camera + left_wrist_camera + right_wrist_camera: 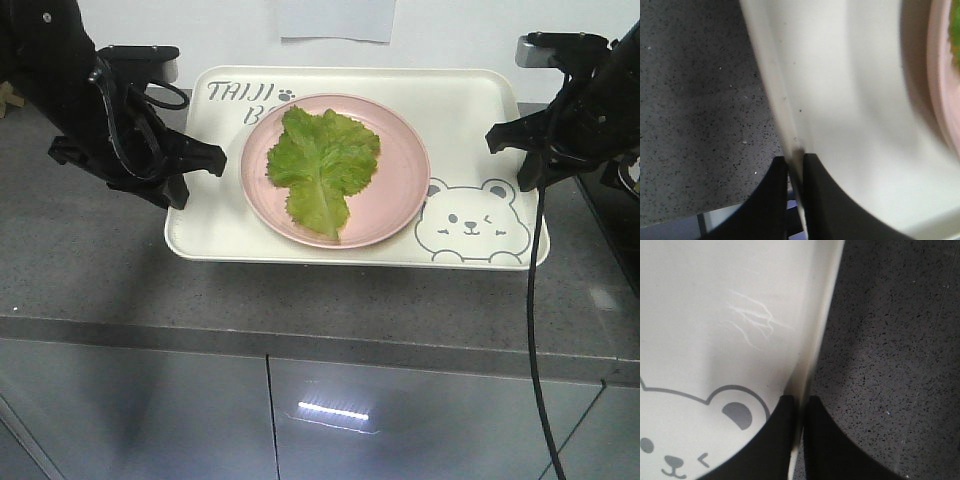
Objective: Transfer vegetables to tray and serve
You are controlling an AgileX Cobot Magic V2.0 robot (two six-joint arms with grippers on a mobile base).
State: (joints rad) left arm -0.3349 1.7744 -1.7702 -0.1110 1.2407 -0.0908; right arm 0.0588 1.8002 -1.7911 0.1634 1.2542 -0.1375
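Note:
The cream-white tray (470, 110) with the bear drawing is held above the grey counter. A round pink plate (400, 190) sits in its middle, and the green lettuce leaf, the vegetables (322, 165), lies on the plate. My left gripper (185, 172) is shut on the tray's left rim (790, 145), one finger inside and one outside. At the opposite side my right gripper (515, 160) is shut on the right rim (807, 365), beside the bear's ear. The tray looks slightly tilted, its near edge casting a shadow on the counter.
The speckled grey counter (90, 260) extends left and in front of the tray, with its front edge and cabinet doors (330, 420) below. A white wall stands behind. A black cable (532, 330) hangs from the right arm past the counter edge.

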